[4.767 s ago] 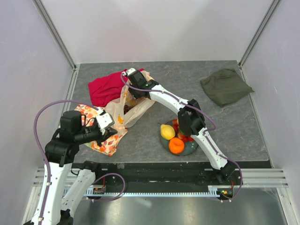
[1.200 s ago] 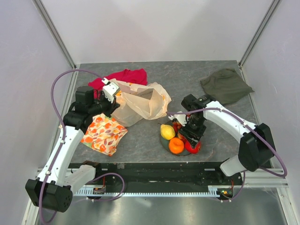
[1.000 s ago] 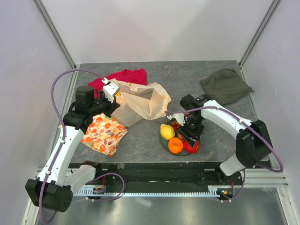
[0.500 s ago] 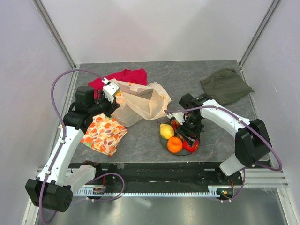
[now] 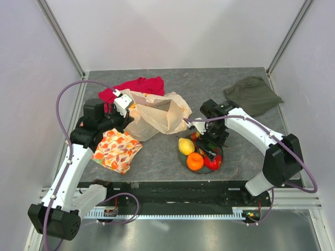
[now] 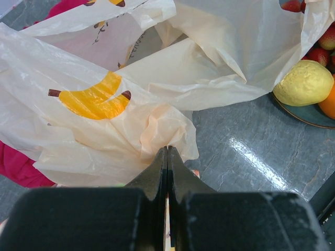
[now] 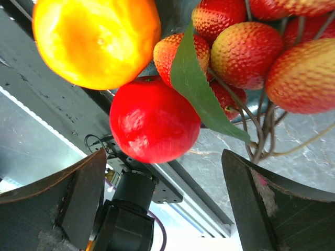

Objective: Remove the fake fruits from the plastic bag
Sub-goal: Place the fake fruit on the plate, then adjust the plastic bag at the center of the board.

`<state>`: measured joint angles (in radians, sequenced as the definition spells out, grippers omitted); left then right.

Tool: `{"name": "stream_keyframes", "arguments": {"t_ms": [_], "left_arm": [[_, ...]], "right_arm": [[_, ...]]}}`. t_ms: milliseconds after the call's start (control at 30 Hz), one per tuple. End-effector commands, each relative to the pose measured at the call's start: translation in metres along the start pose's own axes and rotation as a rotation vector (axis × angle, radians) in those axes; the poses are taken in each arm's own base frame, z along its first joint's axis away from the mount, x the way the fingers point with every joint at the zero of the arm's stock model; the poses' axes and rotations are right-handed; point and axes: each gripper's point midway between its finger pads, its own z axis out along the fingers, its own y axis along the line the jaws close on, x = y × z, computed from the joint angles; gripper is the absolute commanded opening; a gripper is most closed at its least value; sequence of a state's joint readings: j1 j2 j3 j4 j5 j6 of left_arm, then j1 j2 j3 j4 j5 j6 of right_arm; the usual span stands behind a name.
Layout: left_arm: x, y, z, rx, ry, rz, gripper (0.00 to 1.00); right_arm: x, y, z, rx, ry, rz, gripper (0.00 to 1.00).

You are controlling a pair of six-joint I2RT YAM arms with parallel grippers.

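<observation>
**Fruits on plate, bag pinched**

Left gripper [image 6: 167, 152]: fingers together, clamped on a fold of the crinkly translucent peach plastic bag [image 5: 157, 116] (banana print). Right gripper [image 7: 163, 157]: spread wide, empty, over the glossy plastic fake fruits [image 5: 194, 161]. They sit on a dark round plate [image 6: 306, 114], 5 o'clock from the bag.

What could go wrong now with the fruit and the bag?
The right end effector hangs open just over the apple, which touches the orange. A bump might roll either one off the plate. The stems of the berries lie close by and could snag. The left end effector is shut on just a small fold of the thin bag, which might slip out or tear.
</observation>
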<state>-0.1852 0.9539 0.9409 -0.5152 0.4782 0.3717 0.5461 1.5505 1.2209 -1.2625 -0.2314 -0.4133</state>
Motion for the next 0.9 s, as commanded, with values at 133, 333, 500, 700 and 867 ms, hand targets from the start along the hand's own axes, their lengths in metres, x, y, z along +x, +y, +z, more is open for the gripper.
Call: {"name": "stream_keyframes", "arguments": {"t_ms": [133,333,500,700,867], "left_arm": [[-0.016,-0.007,-0.007,0.027,-0.078,0.034,0.02],[-0.037,-0.037,-0.040,0.145,-0.067,0.046,0.02],[-0.022,-0.065,-0.063,0.256,0.030,0.050,0.01],[-0.033,-0.075,-0.083,0.281,0.076,-0.025,0.02],[-0.043,-0.079,-0.095,0.276,0.058,-0.022,0.02]], "right_arm": [[0.005,0.014,-0.071,0.056,-0.098,-0.165,0.98],[-0.060,0.030,-0.203,0.281,-0.588,-0.477,0.98],[-0.140,0.045,-0.236,0.210,-0.948,-0.439,0.97],[-0.207,0.064,-0.181,-0.045,-0.945,-0.446,0.70],[-0.243,0.054,-0.111,-0.059,-0.812,-0.396,0.67]]}}
